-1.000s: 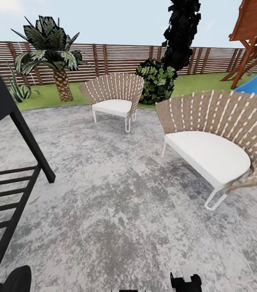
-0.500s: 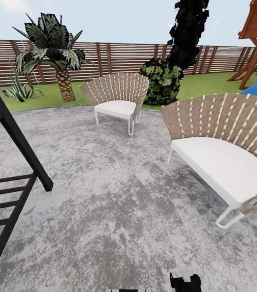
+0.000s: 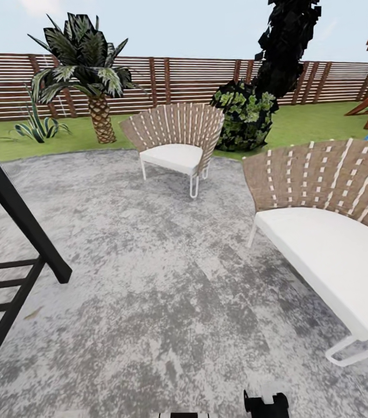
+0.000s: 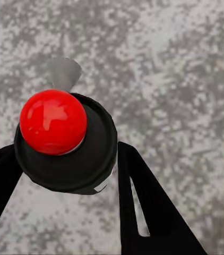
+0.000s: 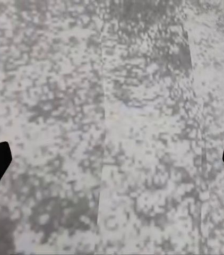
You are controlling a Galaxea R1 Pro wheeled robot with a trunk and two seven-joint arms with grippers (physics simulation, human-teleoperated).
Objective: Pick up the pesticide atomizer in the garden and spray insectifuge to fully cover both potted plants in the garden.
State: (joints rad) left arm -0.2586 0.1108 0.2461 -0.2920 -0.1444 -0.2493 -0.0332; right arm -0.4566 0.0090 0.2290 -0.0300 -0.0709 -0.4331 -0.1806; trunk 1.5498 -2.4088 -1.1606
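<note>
Pesticide atomizer [image 4: 64, 141] is being held between the closed fingers of the left gripper [image 4: 64, 175], red top toward the wrist camera, long axis pointing down at the paved patio [image 3: 166, 278]; the right gripper [image 5: 112, 159] is being kept spread wide.

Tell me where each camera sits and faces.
Head: up on the robot, facing forward and down over the patio to two chairs and the fence; a dark robot part at the bottom edge.
Left wrist: on the left arm, facing down at the patio; left gripper holds the atomizer.
Right wrist: on the right arm, facing down; right gripper open.
Shared: all three show the patio.
</note>
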